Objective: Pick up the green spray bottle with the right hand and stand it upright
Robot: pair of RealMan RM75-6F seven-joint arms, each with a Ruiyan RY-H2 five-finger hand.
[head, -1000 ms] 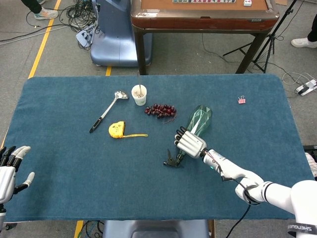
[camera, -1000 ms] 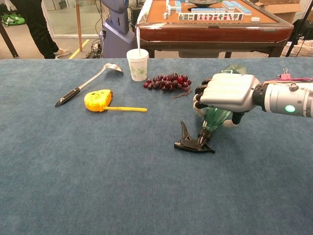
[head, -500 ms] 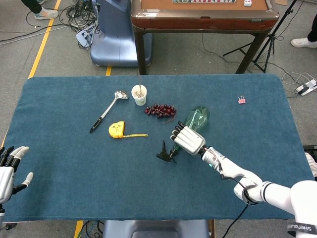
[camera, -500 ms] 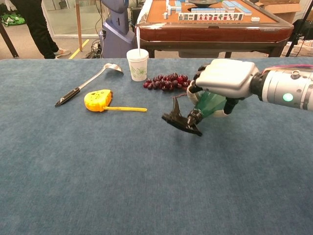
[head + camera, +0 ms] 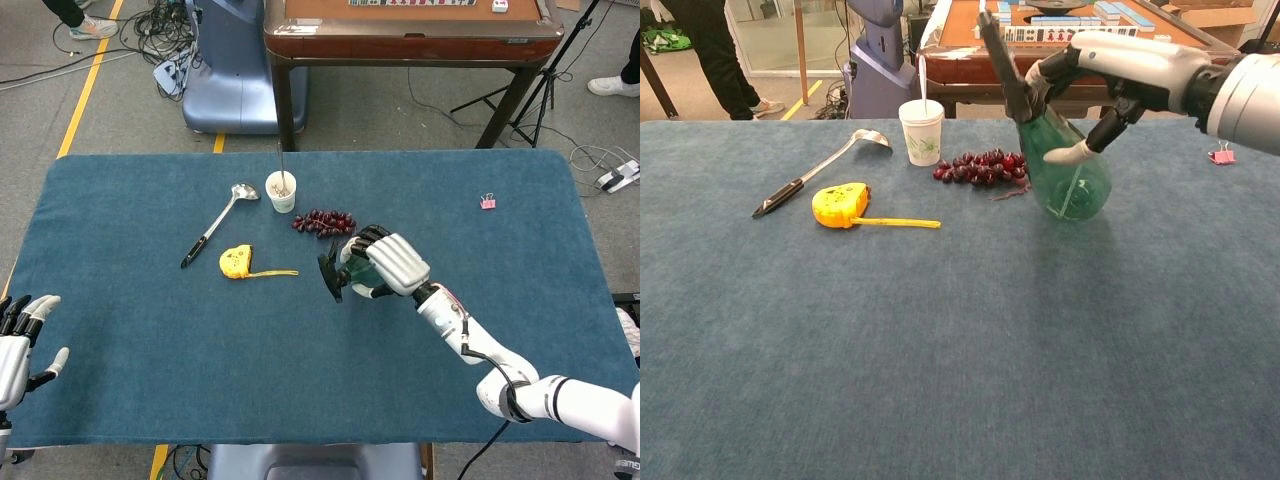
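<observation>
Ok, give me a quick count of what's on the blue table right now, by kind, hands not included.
Spray bottle: 1, the green spray bottle, held by the right hand
Ladle: 1
Paper cup: 1
Bunch of grapes: 1
Yellow tape measure: 1
Pink binder clip: 1
Total: 6

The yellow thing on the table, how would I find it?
Start at the white paper cup near the blue table's far edge. The yellow tape measure lies nearer the robot, beside the ladle's black handle. Only it is yellow, its tape sticking out.
</observation>
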